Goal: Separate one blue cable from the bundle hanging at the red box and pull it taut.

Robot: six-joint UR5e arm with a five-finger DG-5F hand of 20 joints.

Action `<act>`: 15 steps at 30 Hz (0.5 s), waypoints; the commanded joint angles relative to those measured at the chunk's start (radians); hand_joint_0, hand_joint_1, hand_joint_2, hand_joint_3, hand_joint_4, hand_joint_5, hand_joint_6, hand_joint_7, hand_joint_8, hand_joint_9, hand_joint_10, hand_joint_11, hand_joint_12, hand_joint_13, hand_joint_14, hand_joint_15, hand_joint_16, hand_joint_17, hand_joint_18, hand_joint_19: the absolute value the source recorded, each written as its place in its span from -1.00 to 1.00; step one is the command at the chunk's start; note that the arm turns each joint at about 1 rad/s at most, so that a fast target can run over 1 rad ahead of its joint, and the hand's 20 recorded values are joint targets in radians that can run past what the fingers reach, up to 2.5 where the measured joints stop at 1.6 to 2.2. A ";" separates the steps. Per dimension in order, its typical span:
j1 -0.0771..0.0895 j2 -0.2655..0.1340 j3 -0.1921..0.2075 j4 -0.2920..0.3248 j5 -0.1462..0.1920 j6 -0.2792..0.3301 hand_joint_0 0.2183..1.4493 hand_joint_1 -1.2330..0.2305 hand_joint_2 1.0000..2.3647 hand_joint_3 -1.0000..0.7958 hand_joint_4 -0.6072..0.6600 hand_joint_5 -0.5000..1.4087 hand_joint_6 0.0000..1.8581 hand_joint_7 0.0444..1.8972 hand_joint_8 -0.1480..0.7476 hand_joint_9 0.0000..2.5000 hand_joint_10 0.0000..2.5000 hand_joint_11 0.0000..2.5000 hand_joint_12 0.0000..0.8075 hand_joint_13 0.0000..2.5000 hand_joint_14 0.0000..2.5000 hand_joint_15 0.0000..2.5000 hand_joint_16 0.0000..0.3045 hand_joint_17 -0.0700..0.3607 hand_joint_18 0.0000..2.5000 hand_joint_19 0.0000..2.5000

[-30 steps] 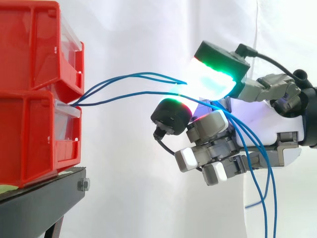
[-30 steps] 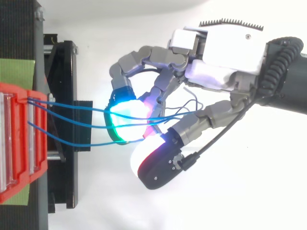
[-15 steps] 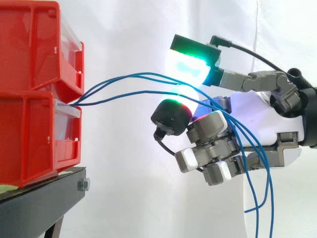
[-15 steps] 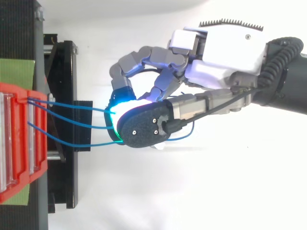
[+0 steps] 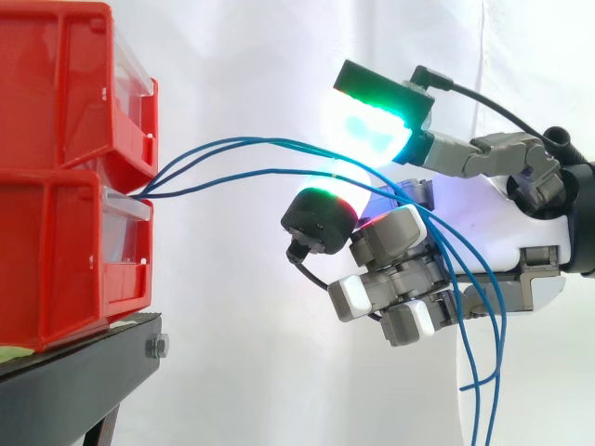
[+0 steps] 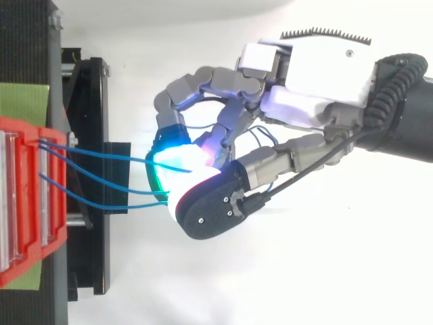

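evidently separation is in hand: blue cables (image 5: 279, 170) from the red box (image 5: 56, 242) are draped slack through the hand (image 5: 493, 223); whether any is gripped cannot be told. next, one cable must be pinched alone and drawn away.

A robotics lab bench: stacked red bins (image 5: 74, 177) on a black stand (image 5: 84, 372) before a white curtain (image 5: 242, 372)

Two red bins, an upper one (image 5: 56, 84) and a lower one (image 5: 56, 260), one black stand (image 5: 74, 372), three blue cables (image 5: 242, 173) and one hand (image 5: 493, 232) are here.
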 commanded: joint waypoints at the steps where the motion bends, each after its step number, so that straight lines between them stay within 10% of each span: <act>1: 0.001 0.000 0.000 0.000 0.001 0.000 -0.44 -0.30 -1.00 -0.44 0.24 -0.62 -0.04 0.37 0.17 -0.11 -0.98 -0.09 -0.04 -0.17 -0.98 -0.41 -0.66 -0.13 -0.20 -0.29; 15: 0.003 0.000 0.000 0.002 0.001 0.000 -0.17 -0.55 -0.97 -0.21 0.00 -0.65 -0.02 0.42 0.13 -0.16 -0.98 -0.10 -0.06 -0.21 -0.98 -0.42 -0.66 -0.14 -0.24 -0.32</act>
